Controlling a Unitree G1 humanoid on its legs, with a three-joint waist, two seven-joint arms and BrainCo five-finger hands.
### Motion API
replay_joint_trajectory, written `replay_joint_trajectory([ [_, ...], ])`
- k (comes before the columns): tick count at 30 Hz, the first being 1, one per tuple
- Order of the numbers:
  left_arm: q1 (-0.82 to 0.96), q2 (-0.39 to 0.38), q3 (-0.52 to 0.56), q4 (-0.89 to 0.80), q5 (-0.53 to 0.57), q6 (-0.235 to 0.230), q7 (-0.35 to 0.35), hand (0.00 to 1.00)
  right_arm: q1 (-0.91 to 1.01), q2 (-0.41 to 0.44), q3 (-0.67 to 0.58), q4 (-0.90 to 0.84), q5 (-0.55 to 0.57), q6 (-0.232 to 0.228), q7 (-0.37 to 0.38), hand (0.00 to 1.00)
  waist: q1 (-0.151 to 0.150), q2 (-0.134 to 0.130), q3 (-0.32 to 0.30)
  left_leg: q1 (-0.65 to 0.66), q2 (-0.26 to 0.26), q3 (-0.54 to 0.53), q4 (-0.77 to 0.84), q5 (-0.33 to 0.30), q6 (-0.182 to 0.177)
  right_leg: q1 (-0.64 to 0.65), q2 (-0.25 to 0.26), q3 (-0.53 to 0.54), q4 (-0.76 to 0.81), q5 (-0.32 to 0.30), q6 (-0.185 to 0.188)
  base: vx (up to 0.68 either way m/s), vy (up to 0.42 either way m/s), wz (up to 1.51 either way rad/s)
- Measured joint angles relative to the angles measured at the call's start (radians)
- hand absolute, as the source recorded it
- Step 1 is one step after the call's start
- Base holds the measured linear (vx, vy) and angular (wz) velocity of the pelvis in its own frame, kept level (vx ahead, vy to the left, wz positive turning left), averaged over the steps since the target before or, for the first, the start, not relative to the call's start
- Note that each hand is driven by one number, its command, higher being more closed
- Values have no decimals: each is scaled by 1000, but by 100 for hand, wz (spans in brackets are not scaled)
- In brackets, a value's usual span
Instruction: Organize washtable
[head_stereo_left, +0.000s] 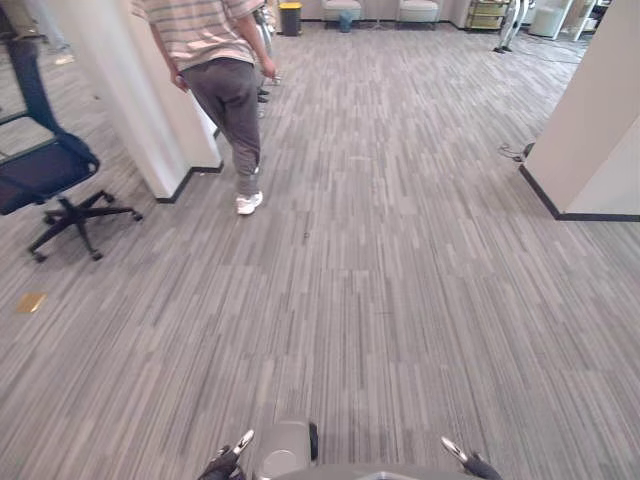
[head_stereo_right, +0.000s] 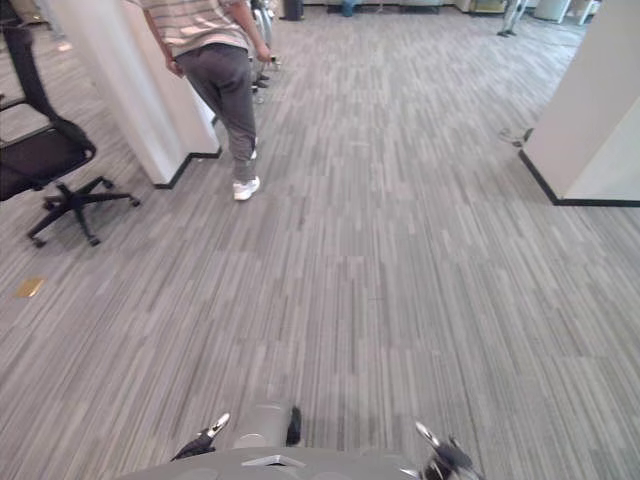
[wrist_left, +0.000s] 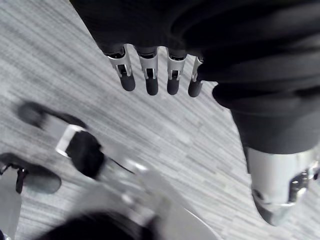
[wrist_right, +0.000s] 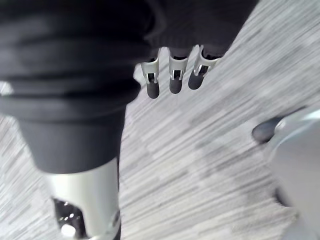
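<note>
1. Looking down over a wide stretch of grey striped carpet (head_stereo_left: 400, 260). Landmark: the white column (head_stereo_left: 130, 100) with a dark base strip, on the robot's left.
2. Person (head_stereo_left: 222, 80) in a striped shirt and grey trousers stands just beside the column, on its right side, back to the camera. One white shoe (head_stereo_left: 249, 203) is planted near the column's base corner.
3. Office chair (head_stereo_left: 50, 170), blue seat on a black star base, sits left of the column, near it but not touching.
4. Small tan patch (head_stereo_left: 30, 302) lies flat on the carpet, left of the column and nearer the robot than it.
5. Second white pillar (head_stereo_left: 590, 120) stands well apart from the column, across the carpet to the right.
6. Dark bin (head_stereo_left: 290, 17) with a yellow top is well beyond the column, by the far wall.
7. Left hand (wrist_left: 149, 75) hangs over bare carpet, well nearer the robot than the column. Fingers are straight in a row with small gaps, thumb held apart, nothing in the hand.
8. Right hand (wrist_right: 172, 75) also hangs over bare carpet, well to the right of the column and nearer the robot. Fingers are straight and side by side, thumb apart, nothing held.
</note>
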Motion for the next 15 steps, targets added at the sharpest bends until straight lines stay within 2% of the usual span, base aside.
replay_joint_trajectory([
  [1, 14, -8, -3, 13, 4, 0, 1, 0, -19, 7, 14, -6, 0, -5, -1, 0, 5, 12, -6, 16, -10, -3, -336, 56, -41, 47, -8, 25, -33, -21, 9, -499, -96, -67],
  [2, 21, -11, -6, 17, 11, 1, 1, 0, -14, 4, 28, -12, 0, -13, -1, 0, 9, 32, -17, 24, -5, -10, -478, 83, -63, 69, -3, 37, -51, -27, 11, -253, -55, -57],
  [3, 29, -28, -19, 25, 17, 2, 1, 0, -9, -13, 57, -14, 0, -19, -1, 0, 23, 62, -24, 4, 4, -31, -534, 139, -84, 115, 2, 68, -66, -59, 8, 173, -30, -60],
  [4, 33, -33, -31, 45, 17, 5, 0, 0, -3, -4, 90, -11, -2, -17, 1, 0, 22, 69, -34, 6, -13, -23, -476, 227, -50, 132, -15, 94, -22, -79, 1, 362, 19, -57],
  [5, 42, -25, -35, 51, 17, 5, 0, 0, 5, 4, 97, -11, -2, -17, 2, 0, 17, 55, -43, 18, -28, -19, -486, 259, -16, 114, -32, 102, 29, -81, -1, 637, 50, -38],
  [6, 49, 2, -36, 58, 18, 2, 0, 0, 26, 24, 99, -5, -2, -17, 2, 0, 9, 8, -70, 51, -70, 6, -520, 256, 25, 38, -75, 116, 206, -86, 16, 576, 51, -14],
  [7, 46, 16, -37, 61, 18, 1, 1, 0, 38, 29, 88, 0, -3, -17, 2, 0, 5, -16, -72, 85, -102, 16, -526, 232, 52, -30, -94, 120, 388, -55, 88, 572, 51, -1],
  [8, 37, 28, -39, 62, 18, 2, 1, 0, 43, 29, 59, 16, -3, -16, 2, 0, -6, -36, -57, 131, -131, 17, -522, 194, 67, -93, -109, 135, 572, 37, 214, 367, 61, 24],
  [9, 25, 40, -44, 63, 17, 3, 0, 0, 48, 31, 27, 25, -2, -14, 0, 0, -20, -44, -47, 178, -152, 5, -514, 157, 82, -145, -112, 150, 738, 181, 302, 312, 74, 63],
  [10, 22, 57, -65, 64, 16, 6, -1, 0, 78, 25, 13, 15, -1, -15, 5, 0, -40, -45, -45, 247, -181, -30, -507, 123, 90, -239, -142, 91, 950, 218, 278, 207, 40, 72],
  [11, 15, 57, -73, 60, 16, 5, -1, 0, 90, 19, 13, 7, -3, -18, 8, 0, -47, -45, -46, 279, -182, -41, -511, 107, 97, -268, -154, 62, 997, 199, 256, 131, 12, 77],
  [12, 3, 57, -81, 55, 16, 4, -2, 0, 106, 15, 7, -2, -4, -17, 11, 0, -47, -36, -42, 327, -182, -68, -522, 91, 101, -309, -167, 18, 1026, 167, 211, 3, 8, 62],
  [13, -12, 57, -82, 54, 15, 1, -4, 0, 124, 17, -11, -8, -9, -16, 11, 0, -45, -34, -39, 393, -177, -92, -560, 86, 105, -346, -198, -37, 984, 102, 178, -50, 29, 61],
  [14, -17, 55, -79, 53, 14, -1, -4, 0, 138, 23, -30, -9, -8, -15, 11, 0, -41, -34, -41, 456, -168, -108, -604, 85, 107, -374, -228, -77, 885, 51, 176, -112, 54, 54],
  [15, -20, 50, -71, 48, 13, -1, -4, 0, 146, 28, -36, -12, -8, -16, 11, 0, -42, -29, -42, 492, -153, -117, -631, 78, 105, -395, -242, -103, 782, 32, 171, -124, 76, 35],
])
